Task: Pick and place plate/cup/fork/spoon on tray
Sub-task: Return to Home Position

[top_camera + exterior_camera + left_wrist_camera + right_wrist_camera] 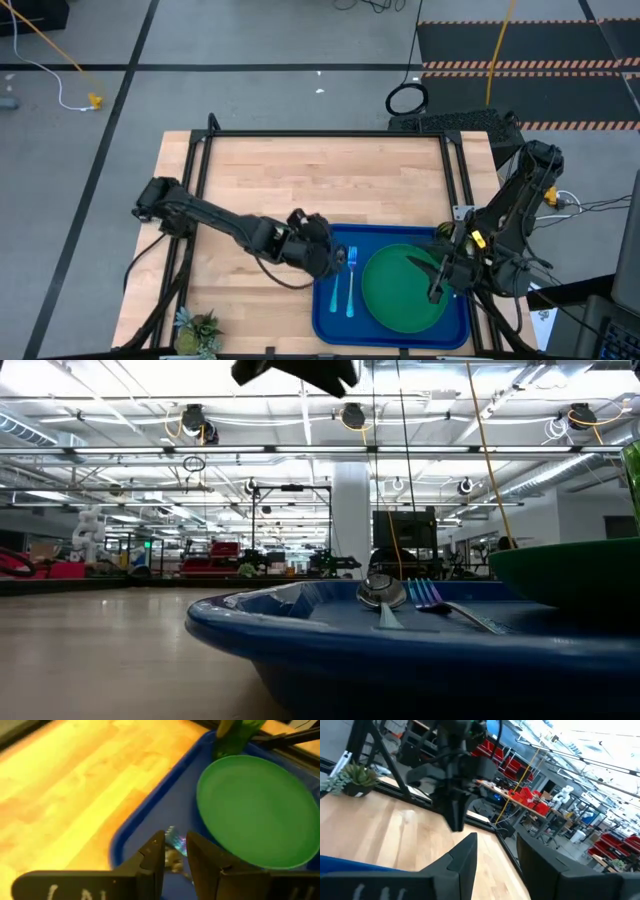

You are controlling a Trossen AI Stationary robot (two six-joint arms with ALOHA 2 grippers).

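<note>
The blue tray [330,325] lies at the table's near right. On it lie the green plate [400,290], the spoon [335,290] and the fork [351,285], side by side left of the plate, heads toward the far edge. The olive-green cup [235,737] stands by the plate's far right side, next to the right arm. My left gripper [175,852] hangs open and empty above the fork tines [176,839] and spoon bowl [174,864], well clear of them in the low view [300,372]. My right gripper [436,285] is open and empty over the plate's right edge.
A spiky potted plant [198,330] stands at the table's near left corner. Bare wooden tabletop [300,180] stretches left of and beyond the tray. The black frame rails [330,133] run along the table's far edge and sides.
</note>
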